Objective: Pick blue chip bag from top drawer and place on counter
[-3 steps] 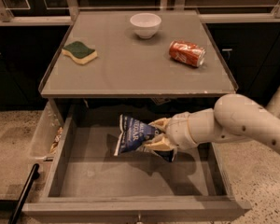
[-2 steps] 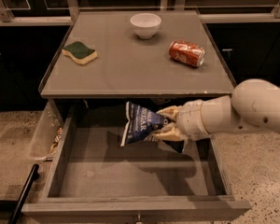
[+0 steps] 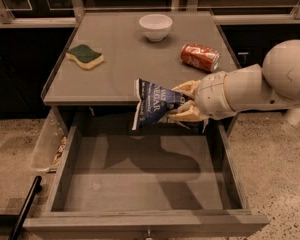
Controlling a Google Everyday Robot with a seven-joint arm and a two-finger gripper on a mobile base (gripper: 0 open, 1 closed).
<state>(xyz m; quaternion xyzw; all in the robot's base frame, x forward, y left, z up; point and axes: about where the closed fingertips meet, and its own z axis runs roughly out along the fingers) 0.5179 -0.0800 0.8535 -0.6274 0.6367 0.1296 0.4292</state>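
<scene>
Speckled terrazzo floor (image 3: 275, 174) surrounded one grey counter (image 3: 125, 59), with one top drawer (image 3: 140, 184) pulled out below its front edge.

Items counted on the counter:
- one white bowl (image 3: 155, 27), at the rear
- one green-and-yellow sponge (image 3: 85, 56), at the left
- one red soda can (image 3: 200, 57), lying on its side at the right

One blue chip bag (image 3: 152, 104) hung in the air, above the rear of the drawer and level with the counter's front edge. The gripper (image 3: 182, 104) reached in from the right. Its two fingers (image 3: 187, 88) were clamped on the bag's right end, one above and one below.

Compared with 0.7 s earlier, the bag and gripper stood higher. The bag had then sat below the counter edge, inside the drawer opening. The bowl, sponge and can had not moved.

Containers:
- The drawer floor showed the shadow of the bag and arm.
- One clear plastic bin (image 3: 47, 144), beside the drawer's left wall, held small items (image 3: 60, 150) that could not be identified.
</scene>
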